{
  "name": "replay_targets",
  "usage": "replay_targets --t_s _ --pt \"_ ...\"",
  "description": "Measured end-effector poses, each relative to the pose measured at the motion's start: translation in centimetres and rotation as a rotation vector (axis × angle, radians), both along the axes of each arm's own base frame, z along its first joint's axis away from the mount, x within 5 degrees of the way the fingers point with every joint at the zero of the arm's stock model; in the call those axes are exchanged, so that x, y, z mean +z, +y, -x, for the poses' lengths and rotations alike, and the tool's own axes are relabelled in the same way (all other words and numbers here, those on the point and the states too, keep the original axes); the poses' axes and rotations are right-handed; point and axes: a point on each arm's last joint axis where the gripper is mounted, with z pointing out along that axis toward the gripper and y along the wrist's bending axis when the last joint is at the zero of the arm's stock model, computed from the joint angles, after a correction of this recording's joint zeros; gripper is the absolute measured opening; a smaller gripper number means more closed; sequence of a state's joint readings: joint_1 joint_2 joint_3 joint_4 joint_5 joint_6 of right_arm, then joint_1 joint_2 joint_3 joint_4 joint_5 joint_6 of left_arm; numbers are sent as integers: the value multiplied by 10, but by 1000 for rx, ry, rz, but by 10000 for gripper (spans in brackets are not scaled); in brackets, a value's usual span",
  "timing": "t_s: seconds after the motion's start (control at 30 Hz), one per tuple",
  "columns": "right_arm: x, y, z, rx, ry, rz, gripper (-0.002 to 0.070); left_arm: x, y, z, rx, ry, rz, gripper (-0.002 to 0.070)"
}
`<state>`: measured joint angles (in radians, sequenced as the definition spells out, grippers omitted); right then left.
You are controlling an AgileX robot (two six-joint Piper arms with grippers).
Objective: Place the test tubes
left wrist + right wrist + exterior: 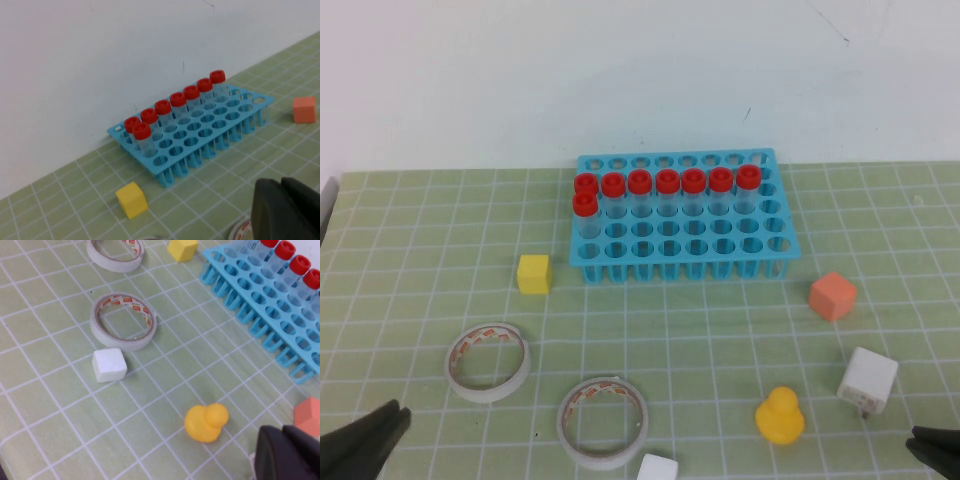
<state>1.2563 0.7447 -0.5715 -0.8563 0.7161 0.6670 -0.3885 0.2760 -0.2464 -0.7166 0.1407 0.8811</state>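
Observation:
A blue test tube rack (685,245) (210,137) (260,305) stands at the far middle of the green mat. Several red-capped test tubes (666,192) (177,105) (295,270) stand upright in its back rows, and one more red-capped tube (585,212) (142,137) sits a row nearer at the rack's left end. My left gripper (375,432) (282,207) rests shut and empty at the near left corner. My right gripper (932,448) (287,452) rests shut and empty at the near right corner. Both are far from the rack.
A yellow cube (534,273) lies left of the rack, an orange cube (833,295) to its right. Two tape rolls (488,361) (602,421), a small white block (657,468), a yellow duck (780,416) and a white cube (868,381) lie along the near side.

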Motion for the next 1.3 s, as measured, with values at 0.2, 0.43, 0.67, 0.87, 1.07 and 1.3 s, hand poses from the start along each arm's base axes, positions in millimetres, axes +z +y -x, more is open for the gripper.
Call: replay_targets --t_s 0.2,0.43,0.67,0.87,1.07,1.3 --pt "0 0 0 0 0 0 -1 0 8 2 96 -30 -6 0" --pt "0 0 0 0 0 0 -1 5 18 9 219 -106 0 0" --pt "0 0 0 0 0 0 -1 4 20 10 240 -119 -16 0" --pt "0 0 0 0 0 0 -1 3 21 9 251 -133 -32 0" --pt "0 0 0 0 0 0 -1 -12 32 7 390 -186 20 0" --pt "0 0 0 0 0 0 -1 -54 37 11 456 -201 71 0"
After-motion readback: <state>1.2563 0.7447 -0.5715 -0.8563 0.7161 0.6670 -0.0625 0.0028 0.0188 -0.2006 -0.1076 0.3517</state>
